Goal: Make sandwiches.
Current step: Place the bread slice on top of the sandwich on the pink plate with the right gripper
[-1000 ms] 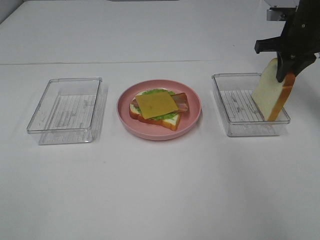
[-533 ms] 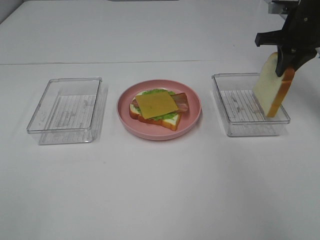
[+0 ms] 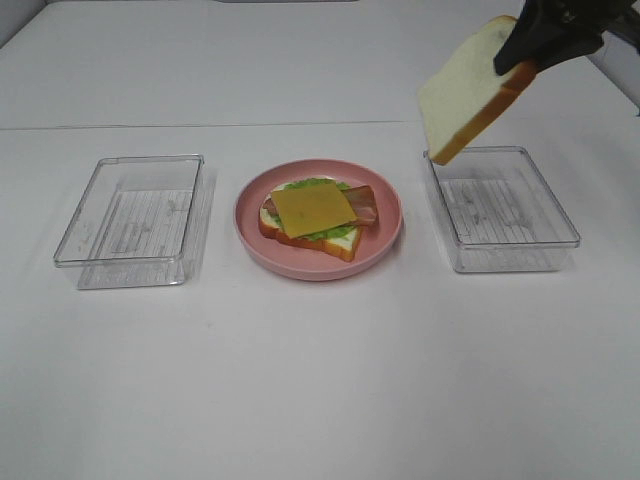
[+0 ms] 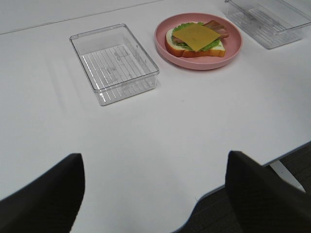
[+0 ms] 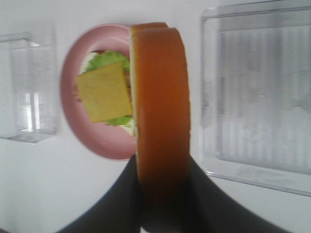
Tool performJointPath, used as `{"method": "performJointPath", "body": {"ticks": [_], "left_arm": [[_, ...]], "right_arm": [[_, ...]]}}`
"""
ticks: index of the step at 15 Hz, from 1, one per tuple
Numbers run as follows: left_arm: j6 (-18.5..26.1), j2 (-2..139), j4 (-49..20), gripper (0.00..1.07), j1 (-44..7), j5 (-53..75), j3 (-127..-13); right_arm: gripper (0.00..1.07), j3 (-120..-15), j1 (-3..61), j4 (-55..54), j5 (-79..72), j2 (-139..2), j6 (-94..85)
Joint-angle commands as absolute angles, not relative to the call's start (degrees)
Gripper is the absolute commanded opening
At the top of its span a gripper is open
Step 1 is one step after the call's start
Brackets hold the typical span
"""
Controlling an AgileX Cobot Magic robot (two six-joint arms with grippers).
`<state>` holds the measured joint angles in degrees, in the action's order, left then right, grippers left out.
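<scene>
- The white table (image 3: 320,380) fills the exterior high view and carries everything below.
- Two clear plastic trays rest on it: the left tray (image 3: 70,240) at 9 o'clock from the plate, the right tray (image 3: 570,225) at 3 o'clock.
- The pink plate (image 3: 385,235) sits between the trays, apart from both.
- On the plate lies the open sandwich (image 3: 312,218): a bread slice under lettuce, bacon strips and a yellow cheese square (image 3: 313,209) on top.
- The top bread slice (image 3: 463,92) hangs tilted in the air, above the right tray's far-left corner, at 1 o'clock from the plate.
- The right gripper (image 3: 520,55) pinches that slice by its crust edge.
- The left gripper (image 4: 155,187) hovers near the table's front edge, fingers spread wide, holding nothing.
</scene>
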<state>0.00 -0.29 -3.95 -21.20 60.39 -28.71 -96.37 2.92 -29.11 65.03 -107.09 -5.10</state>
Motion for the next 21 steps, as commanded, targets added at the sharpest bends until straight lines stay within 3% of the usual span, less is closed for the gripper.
{"method": "performJointPath", "body": {"ticks": [1, 3, 5, 6, 13, 17, 21], "left_arm": [[0.3, -1.4, -3.9, 0.76, -21.5, 59.8, -28.5], [0.3, -1.4, -3.9, 0.76, -21.5, 59.8, -28.5], [0.3, -1.4, -3.9, 0.76, -21.5, 59.8, -28.5], [0.3, -1.4, -3.9, 0.76, -21.5, 59.8, -28.5], [0.3, -1.4, -3.9, 0.76, -21.5, 59.8, -28.5], [0.3, -1.4, -3.9, 0.76, -21.5, 59.8, -28.5], [0.3, -1.4, -3.9, 0.76, -21.5, 59.8, -28.5]], "right_arm": [[0.0, -87.9, 3.1, -42.3, 59.0, -106.1, -12.5], [0.0, -82.6, 3.1, -49.9, 55.6, -106.1, -17.4], [0.0, -72.3, 3.2, -67.2, 50.8, -106.1, -28.1], [0.0, -70.2, 3.4, -70.8, 50.0, -106.2, -30.8], [0.0, -68.5, 13.3, -79.6, 39.0, -111.8, -34.3], [0.0, -69.4, 14.5, -90.1, 40.2, -117.6, -37.7], [0.0, -69.7, 14.5, -92.0, 39.5, -120.2, -38.0]]}}
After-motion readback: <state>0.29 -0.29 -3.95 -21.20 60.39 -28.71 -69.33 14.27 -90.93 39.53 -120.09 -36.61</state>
